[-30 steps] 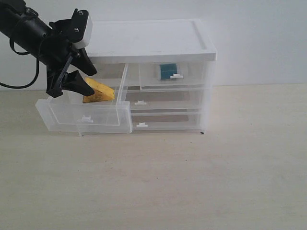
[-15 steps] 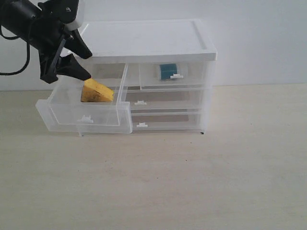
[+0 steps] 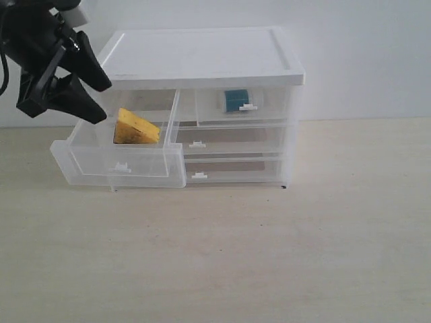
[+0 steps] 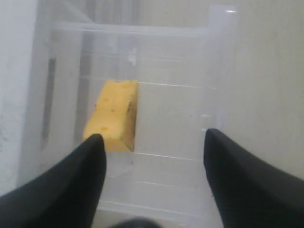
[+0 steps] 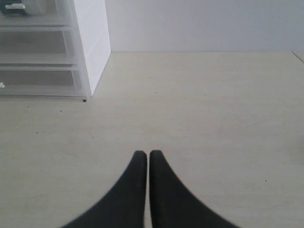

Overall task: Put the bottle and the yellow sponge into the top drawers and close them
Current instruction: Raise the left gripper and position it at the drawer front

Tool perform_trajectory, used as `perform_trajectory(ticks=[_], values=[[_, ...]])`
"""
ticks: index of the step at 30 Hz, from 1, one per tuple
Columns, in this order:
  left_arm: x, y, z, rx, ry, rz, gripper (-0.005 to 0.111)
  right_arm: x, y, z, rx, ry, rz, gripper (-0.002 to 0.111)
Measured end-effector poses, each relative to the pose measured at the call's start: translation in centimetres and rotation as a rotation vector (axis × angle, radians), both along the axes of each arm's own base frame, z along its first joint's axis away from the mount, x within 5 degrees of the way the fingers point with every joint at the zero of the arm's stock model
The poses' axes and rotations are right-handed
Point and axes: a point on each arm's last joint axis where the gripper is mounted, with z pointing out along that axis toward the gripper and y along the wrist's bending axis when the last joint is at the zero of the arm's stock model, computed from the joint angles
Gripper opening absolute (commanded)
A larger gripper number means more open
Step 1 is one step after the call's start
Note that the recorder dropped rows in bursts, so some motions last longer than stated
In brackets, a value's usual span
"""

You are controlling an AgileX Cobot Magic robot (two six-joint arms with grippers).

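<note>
The yellow sponge [image 3: 137,128] [image 4: 114,114] lies inside the pulled-out left top drawer [image 3: 121,168] [image 4: 180,95]. My left gripper [image 3: 101,101] [image 4: 154,140] hangs open above and to the left of that drawer, holding nothing, with its fingers apart from the sponge. The bottle [image 3: 236,100] shows as a blue-teal shape behind the front of the shut right top drawer [image 3: 269,106]. My right gripper [image 5: 147,154] is shut and empty over bare table, off to the side of the cabinet [image 5: 90,42]; the exterior view does not show it.
The white-topped cabinet [image 3: 202,57] stands at the back of the pale wooden table [image 3: 269,256]. Below the top pair sit two shut full-width drawers [image 3: 236,140]. A wall rises behind the cabinet.
My left gripper has let go of the yellow sponge and risen up and to the left, away from the drawer. The sponge now rests in the open left top drawer.
</note>
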Motion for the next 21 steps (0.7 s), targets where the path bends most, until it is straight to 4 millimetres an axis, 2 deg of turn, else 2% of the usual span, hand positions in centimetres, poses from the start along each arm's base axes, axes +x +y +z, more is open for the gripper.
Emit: perform_trajectory(ticks=[3, 6, 21], values=[[-0.3, 0.2, -1.7, 0.030, 0.053, 0.001, 0.057, 0.0, 0.0, 0.0, 0.000, 0.000, 0.000, 0.000], [-0.5, 0.3, -2.4, 0.036, 0.078, -0.003, 0.057, 0.0, 0.0, 0.0, 0.000, 0.000, 0.000, 0.000], [-0.8, 0.3, -3.6, 0.059, 0.092, -0.054, 0.056, 0.0, 0.0, 0.0, 0.000, 0.000, 0.000, 0.000]])
